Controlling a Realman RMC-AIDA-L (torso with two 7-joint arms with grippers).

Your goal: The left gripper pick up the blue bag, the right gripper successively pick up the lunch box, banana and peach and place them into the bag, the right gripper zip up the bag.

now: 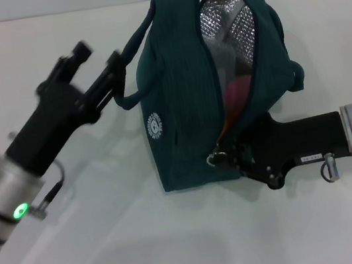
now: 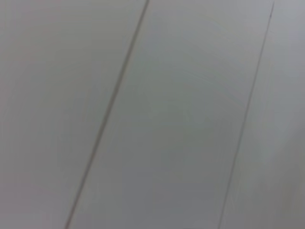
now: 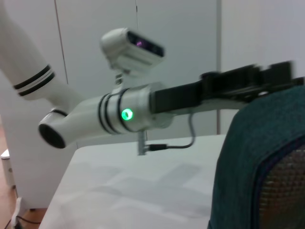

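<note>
The blue bag [image 1: 181,98] rests on the table, its mouth open and the silver foil lining [image 1: 228,20] showing. My left gripper [image 1: 115,66] is open beside one looped handle [image 1: 132,45] at the bag's left. Inside I see the pink peach [image 1: 239,88], an orange strip of the banana [image 1: 228,120], and a pale clear edge that looks like the lunch box [image 1: 221,58]. My right gripper [image 1: 236,154] presses against the bag's lower end, beside the zipper's metal ring pull [image 1: 216,159]. The right wrist view shows the left gripper [image 3: 267,78] above the bag [image 3: 257,152].
A white table [image 1: 114,249] lies under the bag. In the right wrist view the left arm's silver wrist with its green light [image 3: 126,114] reaches across, with grey wall panels behind. The left wrist view holds only plain grey panels [image 2: 152,114].
</note>
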